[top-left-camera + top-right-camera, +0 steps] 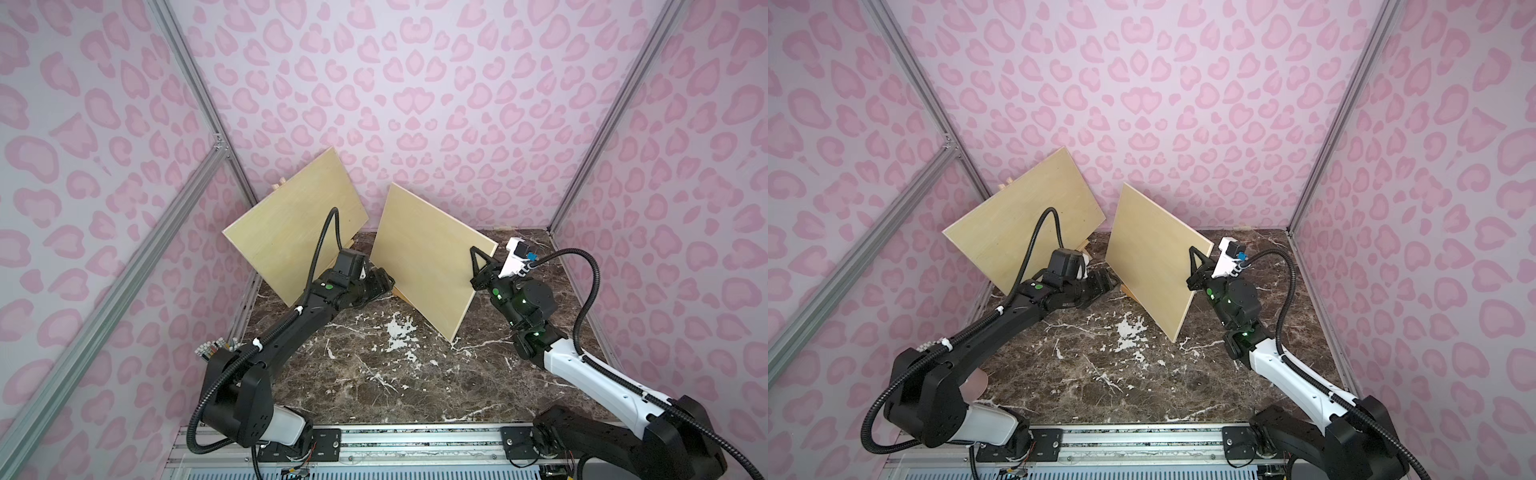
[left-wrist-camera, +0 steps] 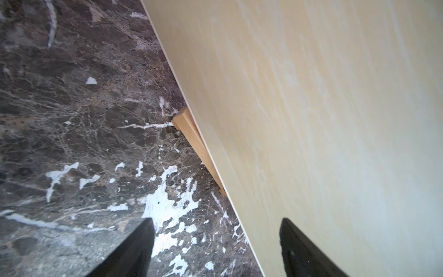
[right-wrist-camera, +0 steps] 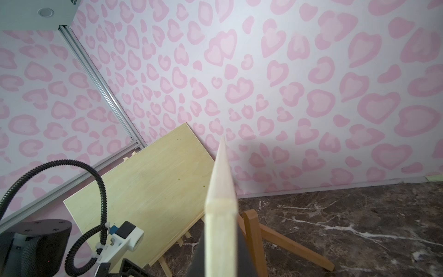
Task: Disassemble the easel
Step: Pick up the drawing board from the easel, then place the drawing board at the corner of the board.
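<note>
At the near end of the board (image 1: 424,257), my right gripper (image 1: 482,262) is clenched on its short upright edge, high above the table (image 1: 374,374). The right wrist view shows the board edge-on, pinched between the jaws.

The board stands on its long lower edge and leans back. Its long axis runs along the table from this near end toward the back wall, and its face looks toward my left arm.

Low by the board's far end, my left gripper (image 1: 382,280) is released and holds nothing. In the left wrist view one jaw is over the table and the other is in front of the board's face. The easel (image 3: 254,235) stands behind the board. Its ledge (image 2: 191,129) sits right at the lower edge, though I cannot tell whether they touch.

My worry is the single pinch at one end. As I judge it, a lift could let the board pivot in the grip, so the free end sags. That end could then drag the ledge and tip the easel, or swing into the far board (image 1: 291,224) just beyond it.
</note>
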